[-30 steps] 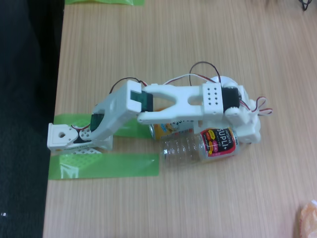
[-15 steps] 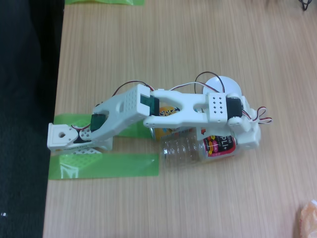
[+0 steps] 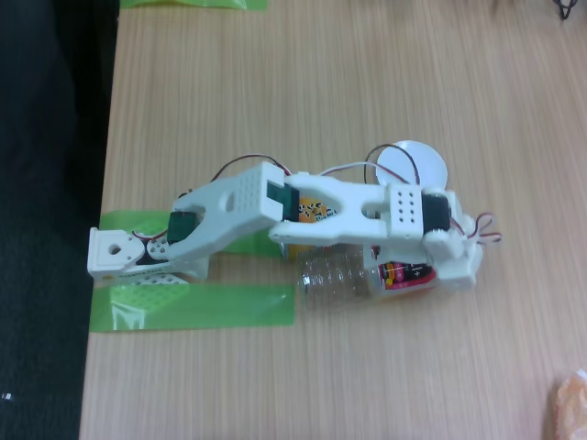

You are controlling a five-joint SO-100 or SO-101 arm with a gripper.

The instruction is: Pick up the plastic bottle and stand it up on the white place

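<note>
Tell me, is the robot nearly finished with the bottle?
Not yet. The clear ribbed plastic bottle lies on its side on the wooden table. The white gripper sits over its labelled end; whether it grips is unclear. Lifting and standing it on the round white plate remain.

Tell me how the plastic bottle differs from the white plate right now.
The plastic bottle is clear and ribbed with a red label; the white plate is plain and opaque. The bottle lies on its side, stretching left to right in the fixed view, while the plate sits flat and round. The arm's wrist end covers the bottle's labelled end; the plate has only wires crossing it. Both rest on the wooden table.
</note>
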